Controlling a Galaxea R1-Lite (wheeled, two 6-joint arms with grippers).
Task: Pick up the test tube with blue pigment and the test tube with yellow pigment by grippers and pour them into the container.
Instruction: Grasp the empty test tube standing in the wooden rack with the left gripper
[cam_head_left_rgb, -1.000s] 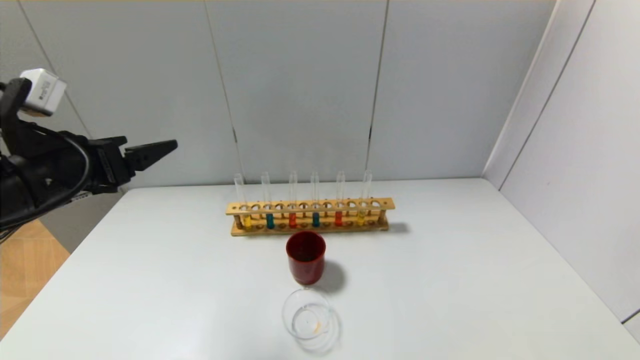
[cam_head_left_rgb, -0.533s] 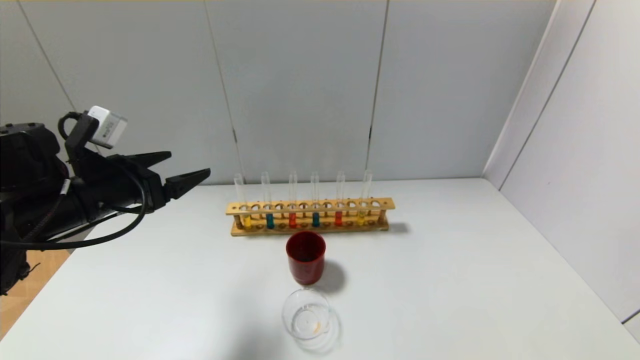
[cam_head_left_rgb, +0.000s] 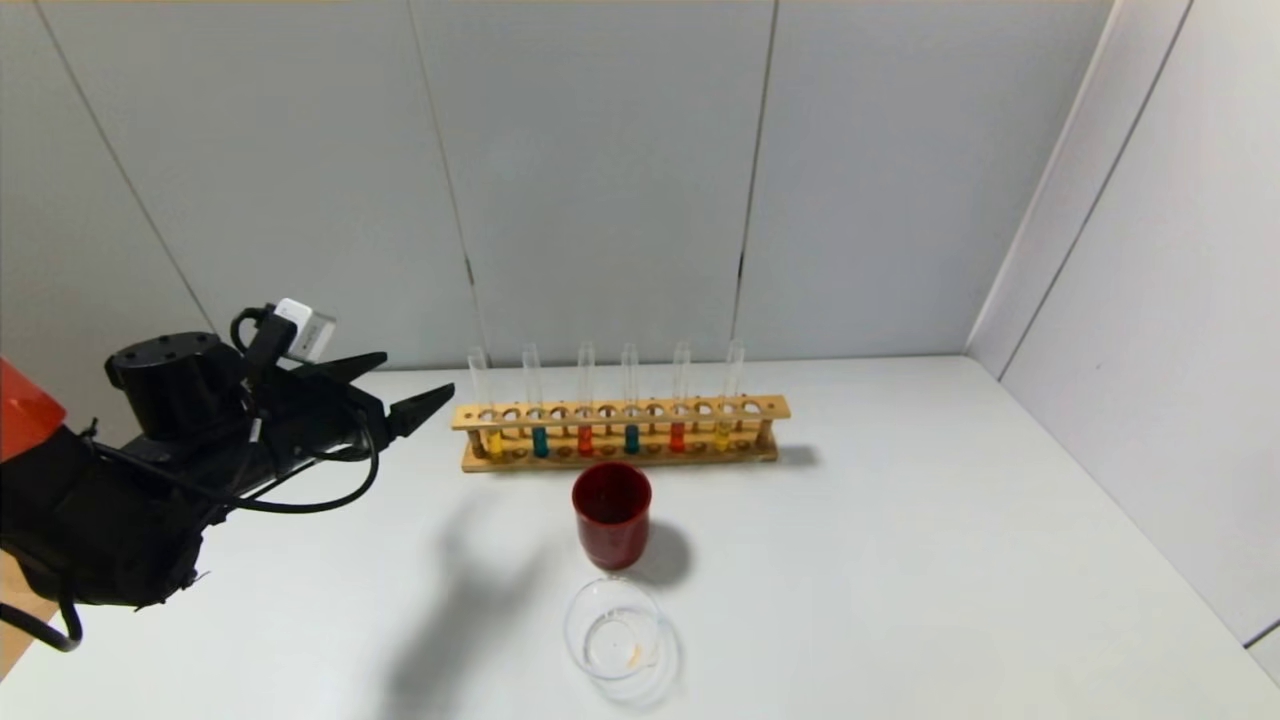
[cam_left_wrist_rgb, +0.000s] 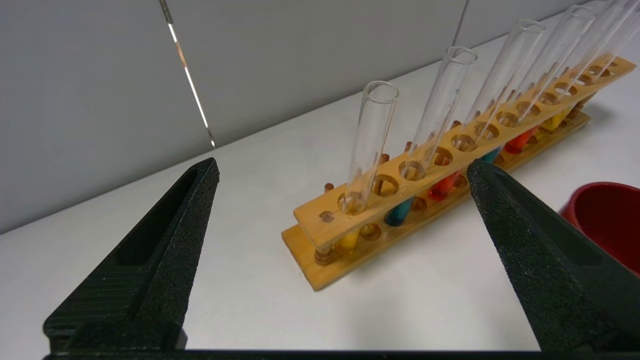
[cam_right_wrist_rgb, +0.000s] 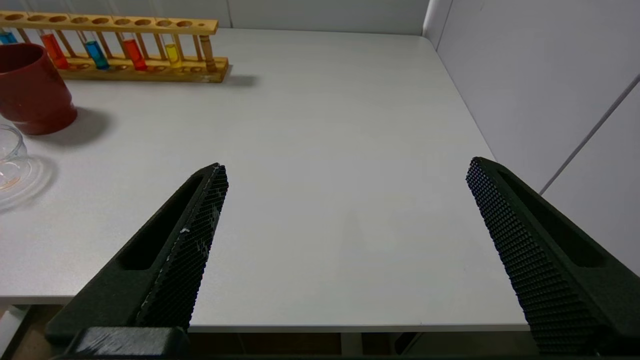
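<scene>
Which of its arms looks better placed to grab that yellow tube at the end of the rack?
Probably the left. The left gripper hangs open beside the rack, next to the yellow tube. The right gripper sits open, back at the table's near edge.

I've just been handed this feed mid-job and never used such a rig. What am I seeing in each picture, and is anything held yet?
It is a two-armed robot at a white table. The wide picture comes from its head camera; the other two look out between each wrist's own black fingers.

The left gripper is open and empty, hovering near the left end of the wooden rack. The right gripper, also open and empty, sits parked at the table's near right edge.

The rack holds six upright tubes, including the test tube with yellow pigment at its left end and the test tube with blue pigment beside it. In front stand a red cup and, nearest the robot, the container, a clear glass dish.

Nothing is held.
</scene>
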